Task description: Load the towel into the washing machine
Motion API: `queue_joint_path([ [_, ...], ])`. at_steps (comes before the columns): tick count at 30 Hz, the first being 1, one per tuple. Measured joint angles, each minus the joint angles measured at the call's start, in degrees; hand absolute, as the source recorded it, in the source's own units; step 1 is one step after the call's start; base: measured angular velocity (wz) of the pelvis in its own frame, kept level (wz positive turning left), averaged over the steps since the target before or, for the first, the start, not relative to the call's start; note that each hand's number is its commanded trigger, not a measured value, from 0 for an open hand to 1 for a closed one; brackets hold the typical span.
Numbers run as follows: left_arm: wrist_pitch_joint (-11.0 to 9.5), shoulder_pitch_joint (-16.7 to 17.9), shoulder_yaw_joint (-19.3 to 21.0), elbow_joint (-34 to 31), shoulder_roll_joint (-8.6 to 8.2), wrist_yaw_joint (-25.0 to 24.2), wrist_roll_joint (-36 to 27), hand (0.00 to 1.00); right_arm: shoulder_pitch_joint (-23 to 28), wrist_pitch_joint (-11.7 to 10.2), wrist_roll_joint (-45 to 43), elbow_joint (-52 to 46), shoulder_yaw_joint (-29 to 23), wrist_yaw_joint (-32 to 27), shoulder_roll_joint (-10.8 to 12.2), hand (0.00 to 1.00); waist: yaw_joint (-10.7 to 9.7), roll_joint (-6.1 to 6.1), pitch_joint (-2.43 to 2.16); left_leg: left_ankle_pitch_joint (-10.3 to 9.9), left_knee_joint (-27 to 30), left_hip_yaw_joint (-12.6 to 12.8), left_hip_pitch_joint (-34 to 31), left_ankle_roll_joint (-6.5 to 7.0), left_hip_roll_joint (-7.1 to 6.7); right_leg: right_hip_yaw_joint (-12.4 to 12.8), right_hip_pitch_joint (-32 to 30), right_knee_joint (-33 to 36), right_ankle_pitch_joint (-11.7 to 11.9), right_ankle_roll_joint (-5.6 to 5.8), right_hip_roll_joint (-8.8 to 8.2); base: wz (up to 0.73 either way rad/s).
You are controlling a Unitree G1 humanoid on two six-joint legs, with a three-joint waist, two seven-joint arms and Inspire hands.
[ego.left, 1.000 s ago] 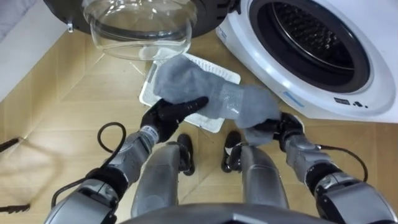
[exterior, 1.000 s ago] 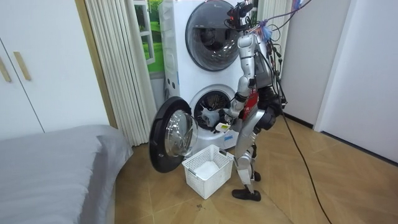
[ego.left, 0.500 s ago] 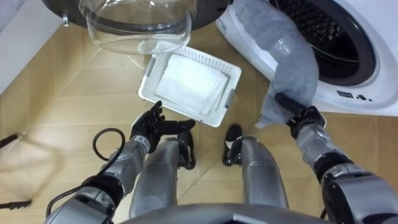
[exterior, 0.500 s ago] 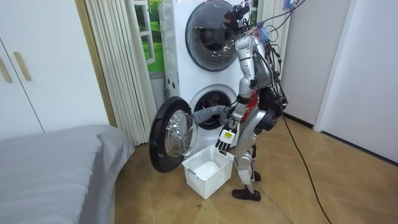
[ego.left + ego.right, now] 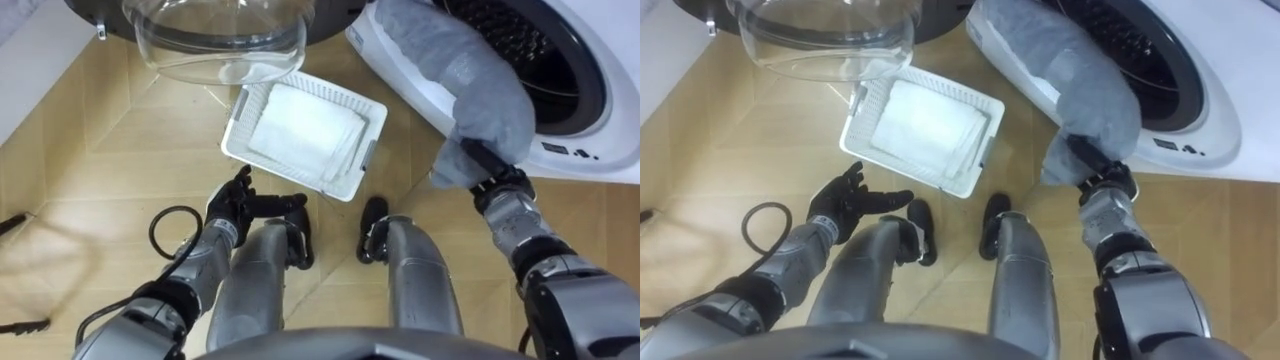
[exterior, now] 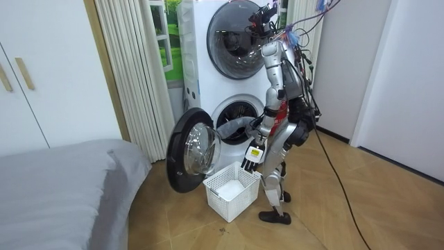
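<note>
A grey towel (image 5: 455, 75) lies draped over the lower rim of the washing machine's round opening (image 5: 600, 110), its top reaching toward the dark drum (image 5: 525, 35). My right hand (image 5: 490, 170) is just below the rim, shut on the towel's hanging lower end. Near my left knee, my left hand (image 5: 235, 205) is open and holds nothing. In the right eye view the towel (image 5: 1085, 85) and right hand (image 5: 1095, 165) stand the same way. In the room view I stand in front of the lower machine, with the towel (image 6: 232, 128) at its opening.
A white laundry basket (image 5: 237, 115) sits on the wooden floor before my feet, with a white folded cloth (image 5: 300, 125) inside. The machine's door (image 5: 220, 40) with its glass bowl stands open at the upper left. A bed (image 6: 62, 180) is at the room view's left.
My left hand let go of the towel and dropped toward my knee. My right hand carried the towel from above the basket up to the machine's opening, and the basket's white cloth is now uncovered.
</note>
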Motion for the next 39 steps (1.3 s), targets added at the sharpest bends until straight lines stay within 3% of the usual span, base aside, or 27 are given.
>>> queue_joint_path([
  [7, 0.07, 0.02, 1.23, 0.18, -0.06, -0.04, 0.01, 0.0, -0.02, 0.01, 3.8, 0.01, -0.22, -0.9, 0.02, 1.0, -0.02, -0.4, 0.02, 0.05, 0.31, -0.03, 0.01, 0.08, 0.05, 0.25, -0.04, 0.69, 0.0, 0.0, -0.03, 0.0],
  [13, 0.84, 0.09, 1.91, 0.04, -0.1, -0.05, -0.02, 0.0, -1.59, -0.02, 9.71, -0.22, -4.51, -4.9, 0.01, 1.0, -0.3, -0.61, -0.04, 0.25, 0.2, 0.42, -1.28, 0.35, 0.13, 0.55, -1.62, 0.82, 0.48, -0.04, 0.03, -0.01],
  [16, 0.85, 0.01, 2.27, 0.05, -0.02, 0.4, 0.0, 0.0, -2.55, -0.69, 14.3, -0.59, -6.87, -7.3, -0.05, 1.0, -0.29, -0.58, -0.06, 0.25, 0.12, 0.54, -1.33, 0.36, 0.18, 0.55, -1.76, 0.77, 0.48, -0.04, 0.0, -0.01],
  [29, 0.66, -1.08, 3.11, -0.02, -0.49, 1.99, 0.04, 0.0, -3.93, -2.22, 23.68, -2.34, -8.55, -12.12, 1.33, 1.0, -0.24, -0.66, -0.08, 0.32, 0.69, 1.26, -1.05, 0.5, 0.29, 0.76, -1.46, 1.28, 0.45, 0.01, -0.16, 0.0],
  [39, 0.65, -1.63, 3.12, -0.05, -0.83, 2.76, 0.09, 0.0, -3.86, -3.36, 23.85, -2.31, -8.53, -11.78, 1.79, 1.0, -0.52, -0.67, -0.09, 0.43, 0.85, 1.01, -1.44, 0.69, 0.35, -0.18, -1.32, 1.16, 0.58, 0.02, -0.54, 0.03],
])
